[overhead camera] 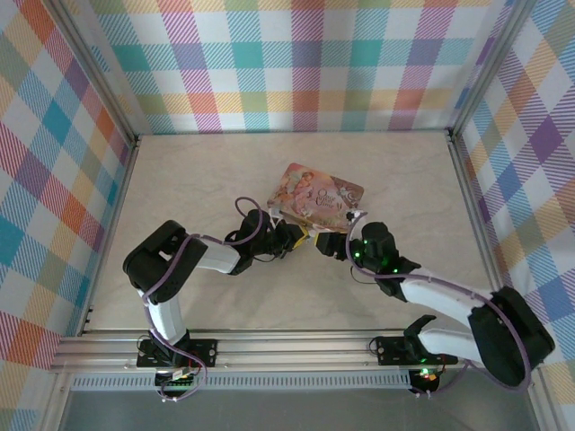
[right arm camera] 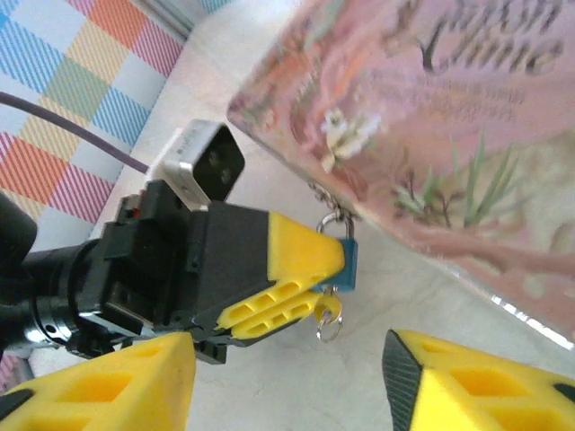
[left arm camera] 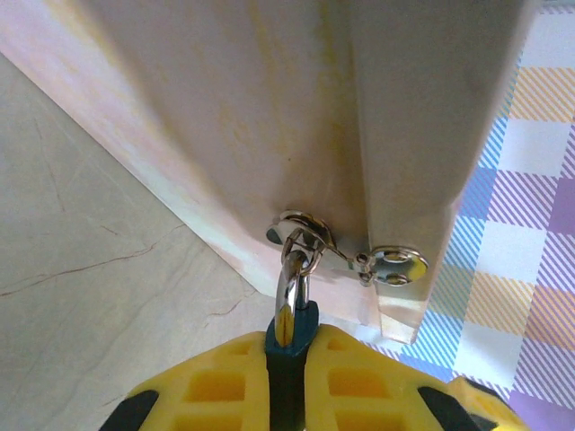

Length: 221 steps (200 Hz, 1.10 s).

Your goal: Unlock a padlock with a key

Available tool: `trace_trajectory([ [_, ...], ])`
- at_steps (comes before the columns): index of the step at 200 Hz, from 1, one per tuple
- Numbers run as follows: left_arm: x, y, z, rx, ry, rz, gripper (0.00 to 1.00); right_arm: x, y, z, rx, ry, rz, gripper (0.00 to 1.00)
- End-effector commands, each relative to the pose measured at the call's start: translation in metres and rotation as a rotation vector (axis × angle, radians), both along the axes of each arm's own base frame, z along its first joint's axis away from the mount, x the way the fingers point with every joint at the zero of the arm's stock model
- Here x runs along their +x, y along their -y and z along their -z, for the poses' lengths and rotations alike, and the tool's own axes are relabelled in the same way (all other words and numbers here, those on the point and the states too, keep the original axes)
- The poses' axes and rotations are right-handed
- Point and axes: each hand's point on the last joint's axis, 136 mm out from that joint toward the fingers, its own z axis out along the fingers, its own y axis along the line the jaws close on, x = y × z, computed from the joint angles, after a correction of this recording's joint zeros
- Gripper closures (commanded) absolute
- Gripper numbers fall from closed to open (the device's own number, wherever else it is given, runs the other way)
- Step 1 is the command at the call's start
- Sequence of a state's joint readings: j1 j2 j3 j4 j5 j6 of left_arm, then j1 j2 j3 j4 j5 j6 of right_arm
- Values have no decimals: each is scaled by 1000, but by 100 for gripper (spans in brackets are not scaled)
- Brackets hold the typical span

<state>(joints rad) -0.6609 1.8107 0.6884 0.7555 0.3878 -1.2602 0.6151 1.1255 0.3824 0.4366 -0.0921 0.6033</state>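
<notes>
Top view: pink illustrated rectangular tin box [overhead camera: 316, 199] mid-frame on pale desk [overhead camera: 198, 180]; left gripper [overhead camera: 299, 236], right gripper [overhead camera: 334, 244] at its lower edge.
Left wrist: left gripper clamps tiny dark-blue padlock [left arm camera: 290, 339], bottom centre; shackle through tin's metal clasp [left arm camera: 301, 235].
Right wrist: right gripper wide, empty, bottom; padlock centre.

a pale beige bench [overhead camera: 198, 180] with faint marble-like veins. near its middle, a little to the right, rests a pink illustrated tin box [overhead camera: 316, 196], printed lid up, turned at a slant to the bench's edges. an aluminium rail [overhead camera: 296, 339] runs along the near edge.
</notes>
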Motion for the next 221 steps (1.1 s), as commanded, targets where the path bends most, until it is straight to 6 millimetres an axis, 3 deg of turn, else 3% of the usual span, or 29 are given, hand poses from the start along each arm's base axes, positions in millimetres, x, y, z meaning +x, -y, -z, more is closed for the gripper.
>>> trace_trajectory([
  [1, -2, 7, -13, 4, 13, 22, 100, 5, 16, -16, -157, 148, 8, 28],
  [29, -2, 7, -14, 3, 5, 19, 100, 7, 25, -54, -229, 333, 10, 0],
  [66, -3, 7, -19, -2, -3, 17, 100, 9, 30, -85, -253, 486, 28, 0],
  [97, -3, 6, -19, 16, -29, 14, 100, 1, 19, -95, -305, 587, -79, 0],
  [118, -3, 7, -22, 17, -35, 15, 100, -5, 11, -92, -378, 608, -180, 0],
  [163, -2, 9, -28, 11, -35, 13, 100, -18, 1, -59, -622, 684, -386, 0],
  [221, -2, 10, -31, 4, -40, 6, 100, -23, -17, -35, -708, 819, -489, 4],
])
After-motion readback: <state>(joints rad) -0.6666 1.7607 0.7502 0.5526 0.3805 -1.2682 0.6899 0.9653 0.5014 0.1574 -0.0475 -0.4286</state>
